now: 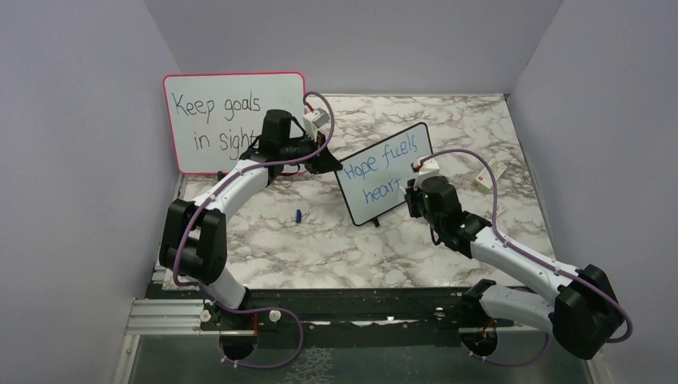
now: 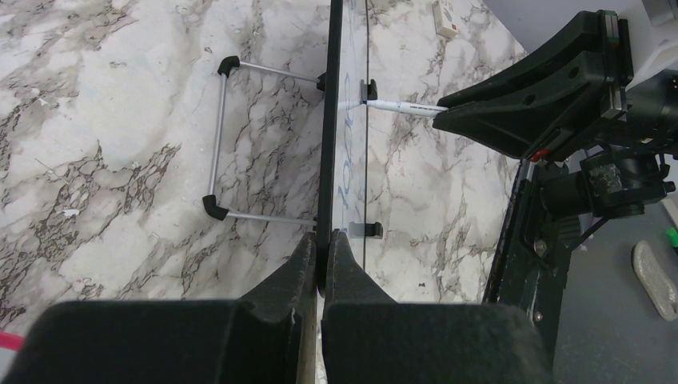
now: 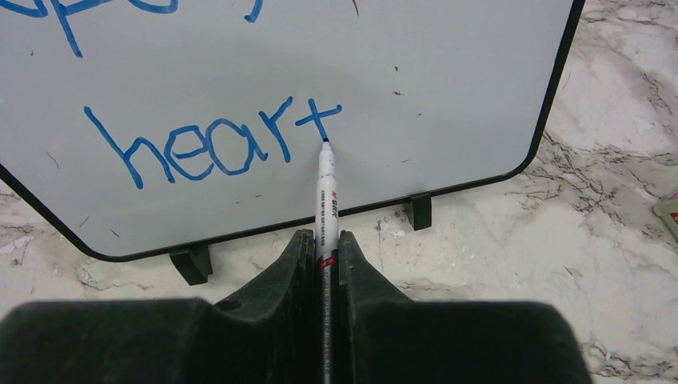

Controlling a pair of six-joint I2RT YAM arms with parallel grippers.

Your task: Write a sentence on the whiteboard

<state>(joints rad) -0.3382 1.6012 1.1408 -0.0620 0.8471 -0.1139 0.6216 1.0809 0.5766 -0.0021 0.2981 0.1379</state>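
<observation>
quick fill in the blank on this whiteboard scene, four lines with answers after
The right tool is shut on a ____ touching the whiteboard.
The sentence has a second line that reads ____.
Open or shut, the left tool is ____ on the whiteboard's edge.
The larger board behind has a ____ frame.
Missing: marker, heart, shut, pink.

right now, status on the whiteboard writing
Left gripper shut on whiteboard edge. Right gripper shut on marker, tip at the t. Sentence reads "Hope fuels heart". Small blue item lies apart from it.
</observation>
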